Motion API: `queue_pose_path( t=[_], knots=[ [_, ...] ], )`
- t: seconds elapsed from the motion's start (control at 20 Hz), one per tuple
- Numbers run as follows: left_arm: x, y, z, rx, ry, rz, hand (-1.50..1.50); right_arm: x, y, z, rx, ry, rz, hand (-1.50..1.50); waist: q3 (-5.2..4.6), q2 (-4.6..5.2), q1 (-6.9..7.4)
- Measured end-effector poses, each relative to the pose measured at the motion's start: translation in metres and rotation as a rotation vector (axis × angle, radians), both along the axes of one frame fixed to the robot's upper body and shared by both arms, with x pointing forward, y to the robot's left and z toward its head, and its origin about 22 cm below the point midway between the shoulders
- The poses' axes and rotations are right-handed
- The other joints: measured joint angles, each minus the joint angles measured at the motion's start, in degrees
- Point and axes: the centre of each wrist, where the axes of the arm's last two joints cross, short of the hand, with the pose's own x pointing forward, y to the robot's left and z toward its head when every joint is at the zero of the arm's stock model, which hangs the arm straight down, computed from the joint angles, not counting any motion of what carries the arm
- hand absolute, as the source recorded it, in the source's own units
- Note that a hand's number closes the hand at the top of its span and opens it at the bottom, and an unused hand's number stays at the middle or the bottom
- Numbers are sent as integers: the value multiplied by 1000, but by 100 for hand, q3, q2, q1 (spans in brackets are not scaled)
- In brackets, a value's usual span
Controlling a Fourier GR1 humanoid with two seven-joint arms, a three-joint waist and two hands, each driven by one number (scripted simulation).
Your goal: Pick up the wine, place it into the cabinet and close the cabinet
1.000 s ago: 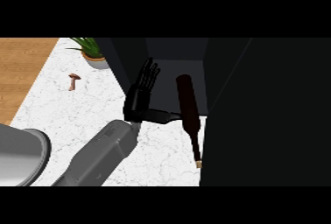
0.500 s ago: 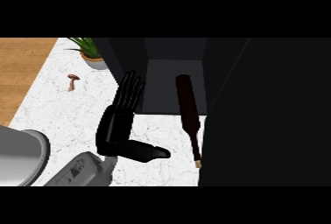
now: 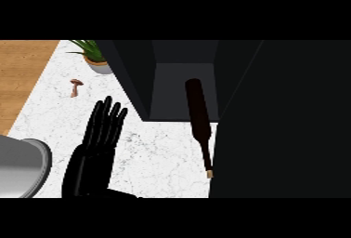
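Note:
The wine bottle [image 3: 199,120] is dark and lies on its side. Its base rests inside the open dark cabinet [image 3: 179,88], while its neck sticks out over the white marble counter [image 3: 161,153] toward me. My left hand [image 3: 96,148] shows at the lower left, open with its fingers straight and pointing away from me. It is well to the left of the bottle and apart from it. The cabinet's door [image 3: 281,121] stands open as a large dark panel at the right. My right hand does not show.
A potted plant [image 3: 93,56] stands at the back left beside the cabinet's left wall. A small brown object [image 3: 75,87] lies on the counter near it. A grey round vessel [image 3: 21,167] sits at the left edge, with a wooden surface [image 3: 21,69] behind it.
My left hand has drawn back down and to the left, away from the bottle, and its forearm has left the view. The bottle has stayed in place.

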Motion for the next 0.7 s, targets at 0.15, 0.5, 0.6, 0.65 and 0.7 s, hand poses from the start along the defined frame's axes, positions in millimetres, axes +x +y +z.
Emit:
queue_pose_path(
  t=[0.15,0.5,0.6,0.65,0.7],
  knots=[
    [-17,15,3,10,-1,39,-150,-9,7,4,-49,19,87,150,-1,0,-3],
    [-47,65,11,18,-14,122,-150,-19,26,-6,-46,131,233,150,-6,1,17],
    [-52,79,16,11,-21,139,-150,-22,38,-6,-16,157,278,150,-9,-1,17],
    [-55,85,19,11,-20,146,-150,-23,45,-6,-5,165,300,150,-9,-1,17],
    [-60,91,19,10,-19,155,-150,-25,50,-6,5,177,318,150,-9,-1,14]
  ],
)
